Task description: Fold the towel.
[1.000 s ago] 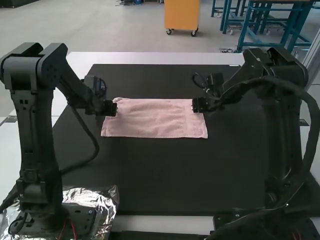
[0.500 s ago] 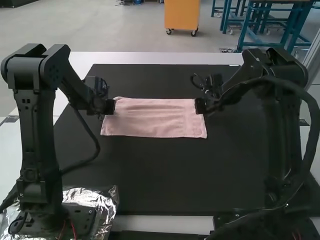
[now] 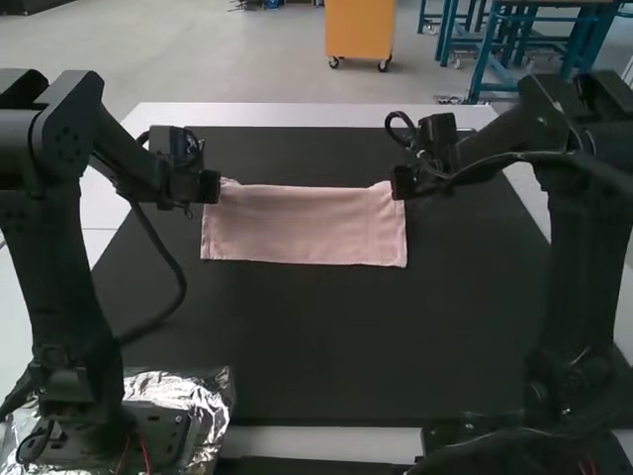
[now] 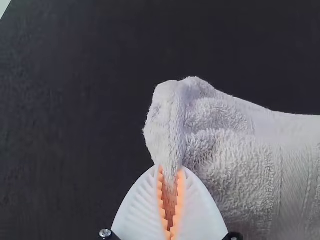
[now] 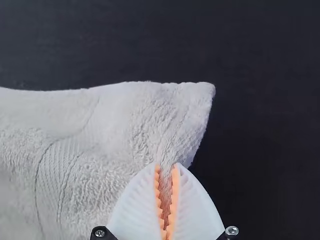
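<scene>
- you have the towel point(image 3: 302, 228) spread over the black mat point(image 3: 336, 346), toward twelve o'clock
- your left hand point(image 3: 214, 188) pinches its ten o'clock corner, the cloth bunched there
- your right hand point(image 3: 398, 184) pinches its two o'clock corner

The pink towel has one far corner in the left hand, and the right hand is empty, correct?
The right hand isn't empty: the right wrist view shows it pinching the pink towel near a corner. The left hand does hold one far corner.
</scene>
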{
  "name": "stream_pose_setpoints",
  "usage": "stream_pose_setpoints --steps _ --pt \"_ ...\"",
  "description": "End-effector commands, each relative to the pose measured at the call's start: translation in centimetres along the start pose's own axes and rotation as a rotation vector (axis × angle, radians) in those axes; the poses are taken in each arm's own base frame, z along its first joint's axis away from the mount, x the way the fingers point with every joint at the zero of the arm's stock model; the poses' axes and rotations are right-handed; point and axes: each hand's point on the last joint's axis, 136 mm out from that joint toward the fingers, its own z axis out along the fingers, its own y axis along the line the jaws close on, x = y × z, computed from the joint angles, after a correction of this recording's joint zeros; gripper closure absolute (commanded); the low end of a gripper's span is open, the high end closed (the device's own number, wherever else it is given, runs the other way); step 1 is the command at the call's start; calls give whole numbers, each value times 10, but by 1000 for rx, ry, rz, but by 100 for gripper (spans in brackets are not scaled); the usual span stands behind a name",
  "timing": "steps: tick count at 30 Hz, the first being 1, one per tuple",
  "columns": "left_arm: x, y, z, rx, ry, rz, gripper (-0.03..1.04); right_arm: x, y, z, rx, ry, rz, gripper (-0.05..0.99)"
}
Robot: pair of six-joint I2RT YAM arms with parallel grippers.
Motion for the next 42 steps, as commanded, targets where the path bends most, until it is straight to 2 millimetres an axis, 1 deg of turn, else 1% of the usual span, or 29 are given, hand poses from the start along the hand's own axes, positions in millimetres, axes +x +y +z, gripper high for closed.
stream_pose_setpoints --steps 1,9,13,15,18,22,29,30,31,32,33,34,35,36,37,39,42 --pt "-5 4 -14 -5 -20 6 99 -13 -5 -20 -7 -36 17 96" --pt "9 1 -37 -4 -8 12 99 6 -5 -45 -19 -14 38 96" --pt "20 -1 -45 -3 4 11 99 22 -2 -54 -27 8 46 96" --pt "26 -1 -49 -3 12 11 99 32 -1 -57 -29 25 49 96" --pt "39 -3 -54 -1 33 9 99 54 1 -59 -33 66 57 96" --pt "59 -6 -61 1 51 9 99 83 5 -61 -39 119 60 96" --pt "97 -7 -69 -2 104 3 98 122 10 -59 -48 185 74 96" --pt "100 -8 -71 0 100 11 98 129 11 -57 -49 202 74 92" --pt "102 -8 -71 1 93 27 98 134 12 -55 -49 216 73 79" --pt "103 -9 -72 1 82 33 96 138 12 -54 -48 228 73 63" --pt "105 -9 -73 1 81 37 84 142 11 -54 -46 245 73 47" --pt "106 -10 -72 3 82 40 62 143 10 -54 -44 253 73 26" --pt "107 -10 -72 3 87 41 34 145 9 -55 -42 268 73 11" --pt "106 -10 -72 5 88 41 9 144 8 -55 -40 274 75 4" --pt "102 -8 -71 1 82 38 2 141 7 -55 -39 271 75 2" --pt "94 -6 -70 -2 65 37 3 135 6 -57 -37 274 72 2" --pt "81 2 -69 -20 37 19 3 117 6 -60 -37 231 66 2"
